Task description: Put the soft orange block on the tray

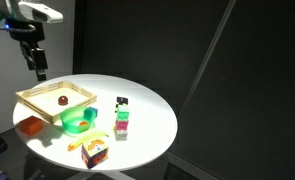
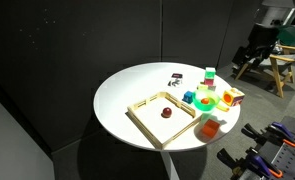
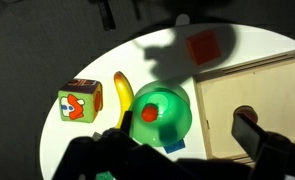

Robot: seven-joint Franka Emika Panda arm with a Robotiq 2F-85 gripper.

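Wrist view: tool (image 3: 173, 146) spread wide (empty)

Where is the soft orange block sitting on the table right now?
In an exterior view, the orange block lies near the edge of the white table, just outside the wooden tray on the camera's side, with the green bowl nearby.

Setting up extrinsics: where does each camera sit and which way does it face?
Exterior view: beside and slightly above, facing across the round table; the gripper hangs at upper left.
Exterior view: another side, higher, facing down on the tray; the arm shows at upper right.
Wrist view: on the wrist, facing down at the green bowl; the gripper darkens the bottom edge.
Shared: all three show tray, green bowl and orange block.
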